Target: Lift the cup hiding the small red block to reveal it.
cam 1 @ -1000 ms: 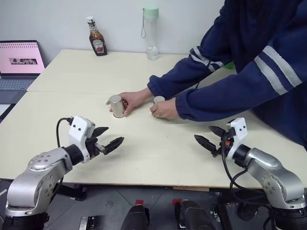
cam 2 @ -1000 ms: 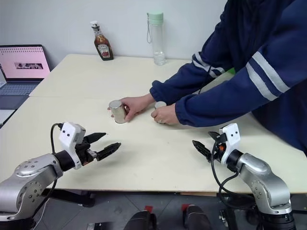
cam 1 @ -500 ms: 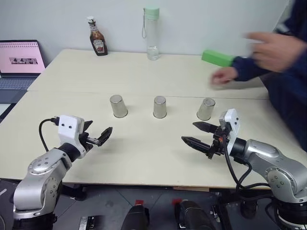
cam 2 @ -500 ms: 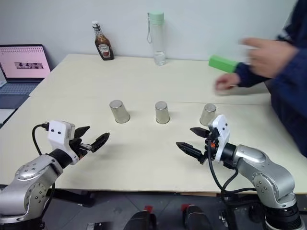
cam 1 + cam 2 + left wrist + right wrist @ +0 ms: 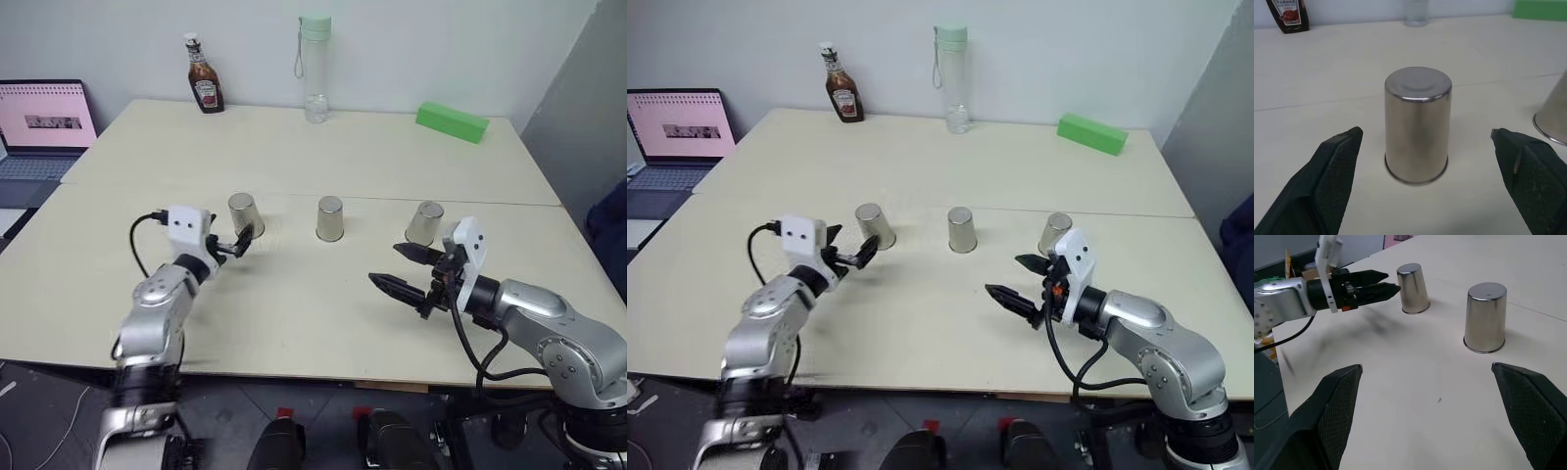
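The left gripper (image 5: 1425, 161) is spread wide, lined up on the left cup (image 5: 1418, 125), which stands mouth-down and untouched on the table (image 5: 294, 304). This looks like the approach; next, advance, clamp, lift. The right gripper (image 5: 400, 271) waits, also spread.

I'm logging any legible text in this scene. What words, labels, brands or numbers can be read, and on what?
Ketchup bottle: a label, too small to read.
Laptop: a pink screen with a dark strip, nothing legible.
Three metal cups, clear bottle, green block: no writing visible.
No text can be read anywhere.
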`<state>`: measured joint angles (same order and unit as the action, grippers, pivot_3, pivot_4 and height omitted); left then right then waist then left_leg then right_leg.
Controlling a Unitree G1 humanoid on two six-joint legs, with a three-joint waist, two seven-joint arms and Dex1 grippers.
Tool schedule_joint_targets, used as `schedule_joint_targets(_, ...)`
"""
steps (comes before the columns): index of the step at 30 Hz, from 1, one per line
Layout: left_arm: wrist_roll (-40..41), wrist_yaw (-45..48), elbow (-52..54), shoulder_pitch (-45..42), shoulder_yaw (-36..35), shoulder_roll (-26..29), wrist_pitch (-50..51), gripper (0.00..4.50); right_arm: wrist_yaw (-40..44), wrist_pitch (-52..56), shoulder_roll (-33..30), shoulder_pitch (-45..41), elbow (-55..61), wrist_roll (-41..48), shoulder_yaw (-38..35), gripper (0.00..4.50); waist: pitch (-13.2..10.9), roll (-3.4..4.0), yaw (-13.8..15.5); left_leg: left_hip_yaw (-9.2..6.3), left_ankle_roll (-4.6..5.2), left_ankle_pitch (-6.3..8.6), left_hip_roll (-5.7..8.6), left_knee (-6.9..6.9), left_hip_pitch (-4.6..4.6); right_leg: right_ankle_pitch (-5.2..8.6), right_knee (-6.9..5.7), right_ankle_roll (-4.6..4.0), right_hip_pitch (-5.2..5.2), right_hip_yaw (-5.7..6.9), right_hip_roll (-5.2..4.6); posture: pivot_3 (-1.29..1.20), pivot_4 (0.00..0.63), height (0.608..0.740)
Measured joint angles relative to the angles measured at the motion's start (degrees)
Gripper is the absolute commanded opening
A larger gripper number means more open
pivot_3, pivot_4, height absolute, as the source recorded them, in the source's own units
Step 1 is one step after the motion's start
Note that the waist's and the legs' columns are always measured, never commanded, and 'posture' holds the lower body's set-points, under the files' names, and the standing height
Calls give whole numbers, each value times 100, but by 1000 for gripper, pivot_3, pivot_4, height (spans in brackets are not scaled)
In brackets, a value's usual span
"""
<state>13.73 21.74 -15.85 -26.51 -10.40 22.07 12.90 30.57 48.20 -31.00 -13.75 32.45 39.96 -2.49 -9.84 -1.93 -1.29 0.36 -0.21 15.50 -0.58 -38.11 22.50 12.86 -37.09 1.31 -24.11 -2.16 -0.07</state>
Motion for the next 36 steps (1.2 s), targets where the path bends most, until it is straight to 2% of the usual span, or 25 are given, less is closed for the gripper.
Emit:
schedule_joint_targets(7,-374,-17,-1982,-973,107,-126,-1176,4481,-205,32,-30,179,193,7,-112,4500,0,0,-23,2,0,0,0,2,4,-1,1,1,-4,-2,-1,0,150,740)
schedule_joint_targets(10,-452,20,-2578,-1138,108,-135,-1551,4017,-304,62,-43,205,302,26,-185,4500,0,-1,-22,-4,0,0,-1,2,6,-1,0,1,-5,3,-1,0,150,740)
schedule_joint_targets(14,-468,145,-2980,-1288,104,-124,-1827,3119,-393,103,-49,258,388,68,-317,4500,0,-2,-17,-4,0,0,0,0,7,-1,0,2,-4,3,-2,0,150,740)
schedule_joint_targets(16,-470,158,-3036,-1320,102,-109,-1900,2732,-445,114,-49,276,392,82,-317,4500,0,-2,-17,-4,0,0,0,0,7,-2,1,2,-4,3,-4,0,150,740)
schedule_joint_targets(23,-463,182,-3078,-1388,96,-56,-2041,2730,-562,122,-48,255,420,173,-324,4500,0,-2,-20,-4,0,0,0,0,7,-2,0,2,-4,4,-4,0,150,740)
schedule_joint_targets(31,-248,-54,-1147,-1035,-238,510,-813,2730,-590,126,-5,75,309,240,-426,4500,-3,-7,-49,-5,0,0,-3,5,4,-16,-2,-22,-6,2,-5,0,150,740)
schedule_joint_targets(36,-376,-365,-1031,-461,-360,602,-677,2730,-586,119,88,52,210,222,-335,4500,-3,-7,-34,-6,0,0,-3,-2,3,-16,-3,-21,-3,5,-7,0,150,740)
